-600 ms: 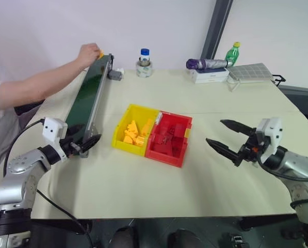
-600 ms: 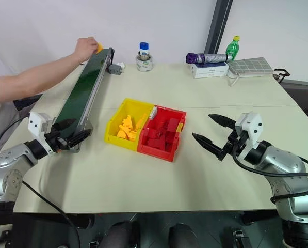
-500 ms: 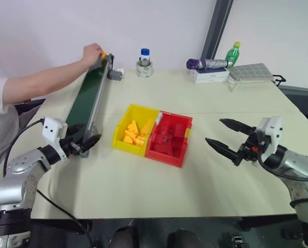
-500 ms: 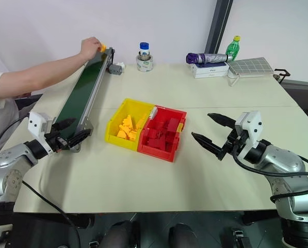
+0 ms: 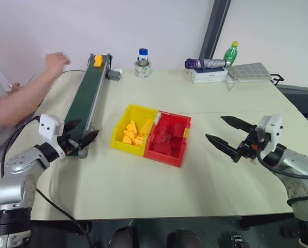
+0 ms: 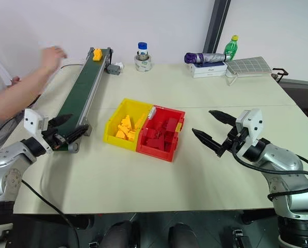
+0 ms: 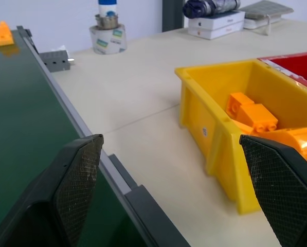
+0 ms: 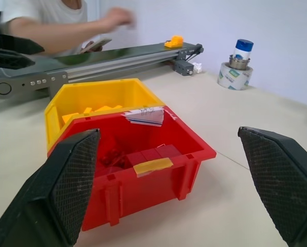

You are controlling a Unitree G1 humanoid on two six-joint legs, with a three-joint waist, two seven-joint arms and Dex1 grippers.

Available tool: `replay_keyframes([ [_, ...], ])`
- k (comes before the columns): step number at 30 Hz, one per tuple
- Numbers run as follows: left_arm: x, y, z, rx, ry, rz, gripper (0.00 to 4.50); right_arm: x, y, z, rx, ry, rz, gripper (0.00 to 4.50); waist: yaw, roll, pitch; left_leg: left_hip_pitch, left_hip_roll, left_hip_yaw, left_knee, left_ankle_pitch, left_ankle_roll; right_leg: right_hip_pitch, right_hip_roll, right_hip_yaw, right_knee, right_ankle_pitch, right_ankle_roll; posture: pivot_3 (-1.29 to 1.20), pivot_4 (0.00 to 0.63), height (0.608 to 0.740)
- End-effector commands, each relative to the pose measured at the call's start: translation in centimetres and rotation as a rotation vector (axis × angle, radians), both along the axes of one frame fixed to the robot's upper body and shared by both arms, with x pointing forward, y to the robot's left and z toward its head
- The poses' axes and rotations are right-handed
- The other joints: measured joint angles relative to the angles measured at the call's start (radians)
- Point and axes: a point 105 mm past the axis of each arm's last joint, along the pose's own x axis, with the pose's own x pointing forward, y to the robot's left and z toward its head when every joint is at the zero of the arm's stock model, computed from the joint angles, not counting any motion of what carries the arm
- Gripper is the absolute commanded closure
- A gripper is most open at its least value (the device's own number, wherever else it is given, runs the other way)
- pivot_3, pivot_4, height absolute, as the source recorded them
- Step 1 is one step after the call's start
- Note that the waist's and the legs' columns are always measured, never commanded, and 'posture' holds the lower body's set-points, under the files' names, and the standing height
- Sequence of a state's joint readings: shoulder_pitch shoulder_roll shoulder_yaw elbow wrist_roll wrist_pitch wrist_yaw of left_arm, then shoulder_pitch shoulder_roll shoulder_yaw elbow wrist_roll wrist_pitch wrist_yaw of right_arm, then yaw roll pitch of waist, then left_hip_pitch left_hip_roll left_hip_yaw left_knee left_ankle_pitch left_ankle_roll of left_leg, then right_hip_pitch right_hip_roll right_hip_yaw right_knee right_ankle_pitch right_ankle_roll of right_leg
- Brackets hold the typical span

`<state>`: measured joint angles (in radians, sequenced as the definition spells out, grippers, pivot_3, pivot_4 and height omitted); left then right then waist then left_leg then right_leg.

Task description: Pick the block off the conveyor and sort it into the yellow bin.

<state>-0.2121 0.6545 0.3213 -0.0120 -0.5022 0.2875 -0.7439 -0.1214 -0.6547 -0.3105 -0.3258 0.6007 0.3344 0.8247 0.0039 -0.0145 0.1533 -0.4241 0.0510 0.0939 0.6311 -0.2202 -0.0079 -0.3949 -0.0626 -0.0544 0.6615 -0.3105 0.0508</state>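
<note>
At the conveyor's (image 5: 87, 98) far end, near the small grey motor (image 5: 113, 75), the block (image 5: 98, 60) now lies alone on the belt; the person's hand (image 5: 55, 61), which was on it a moment ago, has been drawn back. The block is judged free to be carried toward the near end. Left gripper (image 5: 83, 136) is held at that near end, fingers spread wide, nothing held. Right gripper (image 5: 231, 138) is poised beside the red tray (image 5: 169, 138), jaws wide apart, empty. Yellow bin (image 5: 133, 131) already contains like pieces.

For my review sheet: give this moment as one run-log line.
block: far end of conveyor | left tool: open, near end | right tool: open, idle | yellow bin: waiting
</note>
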Motion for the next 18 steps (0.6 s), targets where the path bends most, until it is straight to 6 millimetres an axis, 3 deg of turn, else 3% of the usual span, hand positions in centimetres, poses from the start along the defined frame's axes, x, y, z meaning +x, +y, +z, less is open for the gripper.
replay_keyframes([
  [1, -0.4, 0.3, 1.3, -0.008, -0.065, 0.012, 0.03, 0.0, 0.2, 0.8, -0.001, -0.043, 0.007, 0.05, 0.0, 0.0, 0.0, 0.0, 0.0, 0.0, 0.0, 0.0, 0.0, 0.0, 0.0, 0.0, 0.0, 0.0, 0.0, 0.0, 0.15, 0.74],
  [10, -1.0, 1.0, 1.7, -0.043, -0.095, 0.066, 0.03, -0.1, 0.2, 0.6, -0.006, -0.042, 0.005, 0.05, 0.0, 0.0, 0.0, 0.0, 0.0, 0.0, 0.0, 0.0, 0.0, 0.0, 0.0, 0.0, 0.0, 0.0, 0.0, 0.0, 0.15, 0.74],
  [18, -1.9, 4.2, 2.8, -0.073, -0.181, 0.338, 0.03, -0.1, 0.4, 0.5, -0.013, -0.039, 0.016, 0.05, -0.002, -0.001, 0.001, 0.0, 0.0, 0.0, 0.0, 0.0, 0.0, 0.0, 0.0, 0.0, 0.0, 0.0, 0.0, 0.0, 0.15, 0.74],
])
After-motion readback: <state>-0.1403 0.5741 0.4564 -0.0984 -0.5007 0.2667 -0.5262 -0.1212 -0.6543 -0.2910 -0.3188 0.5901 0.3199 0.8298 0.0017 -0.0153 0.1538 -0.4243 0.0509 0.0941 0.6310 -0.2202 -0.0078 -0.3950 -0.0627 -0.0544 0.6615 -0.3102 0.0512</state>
